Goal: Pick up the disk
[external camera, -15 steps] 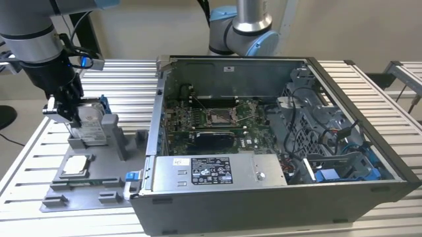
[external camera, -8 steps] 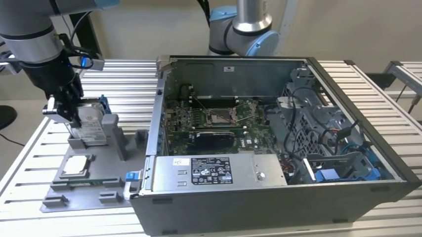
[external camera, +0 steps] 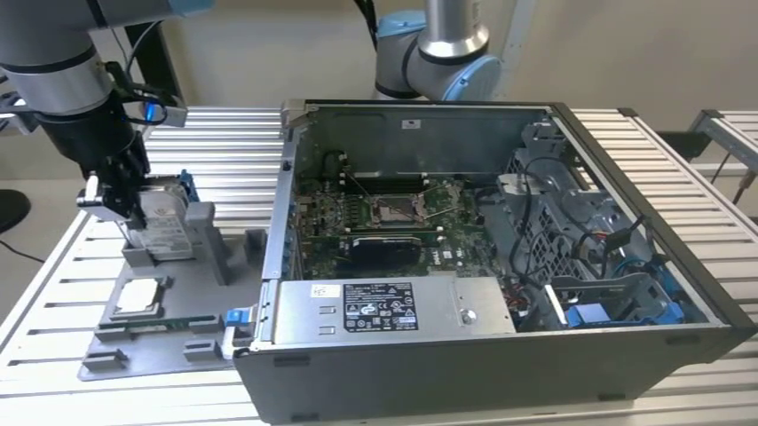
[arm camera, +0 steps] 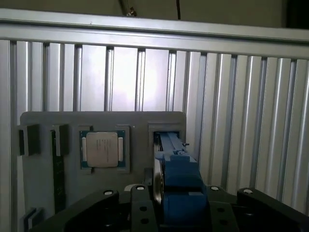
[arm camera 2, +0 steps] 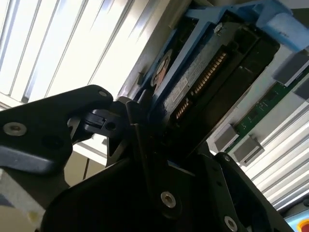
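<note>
**Disk held tight**

The disk (external camera: 166,229) stands on its edge on the grey tray (external camera: 177,355) — the gripper (external camera: 122,209) is squeezed onto it from both sides. A small square chip (external camera: 137,295) lies at 6 o'clock — the open computer (external camera: 474,266) at 3 o'clock.

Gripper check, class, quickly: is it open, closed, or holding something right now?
Gripper: jaws closed on the disk, which stands upright in the grey holder.

Ribbed aluminium table (external camera: 225,133) — on it a grey fixture tray (external camera: 154,351) and an open computer case (external camera: 474,377).
</note>
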Motion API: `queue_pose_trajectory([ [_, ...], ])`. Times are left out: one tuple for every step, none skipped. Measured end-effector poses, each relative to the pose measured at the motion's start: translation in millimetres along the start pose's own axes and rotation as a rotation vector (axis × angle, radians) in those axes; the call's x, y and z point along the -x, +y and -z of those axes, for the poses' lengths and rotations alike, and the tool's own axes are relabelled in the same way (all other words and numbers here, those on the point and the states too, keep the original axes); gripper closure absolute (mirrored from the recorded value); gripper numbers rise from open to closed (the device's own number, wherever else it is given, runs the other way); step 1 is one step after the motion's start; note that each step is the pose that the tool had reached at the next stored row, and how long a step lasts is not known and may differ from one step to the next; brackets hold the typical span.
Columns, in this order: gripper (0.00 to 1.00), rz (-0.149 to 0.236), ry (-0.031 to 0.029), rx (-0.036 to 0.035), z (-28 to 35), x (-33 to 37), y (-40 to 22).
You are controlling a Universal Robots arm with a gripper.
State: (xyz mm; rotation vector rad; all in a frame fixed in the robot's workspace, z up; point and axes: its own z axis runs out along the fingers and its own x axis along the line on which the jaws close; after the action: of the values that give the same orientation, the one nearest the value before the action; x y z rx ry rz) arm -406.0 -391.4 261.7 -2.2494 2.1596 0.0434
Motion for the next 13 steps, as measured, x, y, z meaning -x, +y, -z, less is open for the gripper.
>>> queue_pose_trajectory([
  [1.0, -0.001, -0.0008, 0.0001, 0.0, 0.0, 0.3],
  [1.0, -0.002, -0.0038, -0.0003, 0.0, 0.0, 0.7],
  [1.0, -0.004, -0.0059, -0.0004, 0.0, 0.1, 1.0],
  [1.0, -0.005, -0.006, -0.0004, 0.1, 0.1, 1.1],
  [1.0, -0.008, -0.0061, -0.0006, 0.0, 0.1, 1.1],
  [1.0, -0.01, -0.0061, -0.0007, 0.0, 0.1, 1.1],
  [1.0, -0.013, -0.0061, -0.0007, 0.0, 0.1, 1.1],
  [1.0, -0.016, -0.0061, -0.0009, 0.0, 0.1, 1.2],
  [1.0, -0.018, -0.0062, -0.001, 0.0, 0.1, 1.2],
  [1.0, -0.031, -0.0062, -0.0014, 0.0, 0.1, 1.2],
  [1.0, -0.041, -0.0062, -0.0018, 0.0, 0.2, 1.2],
  [1.0, -0.049, -0.0061, -0.0022, 0.0, 0.2, 1.2],
  [1.0, -0.052, -0.0062, -0.0023, 0.0, 0.1, 1.2],
])
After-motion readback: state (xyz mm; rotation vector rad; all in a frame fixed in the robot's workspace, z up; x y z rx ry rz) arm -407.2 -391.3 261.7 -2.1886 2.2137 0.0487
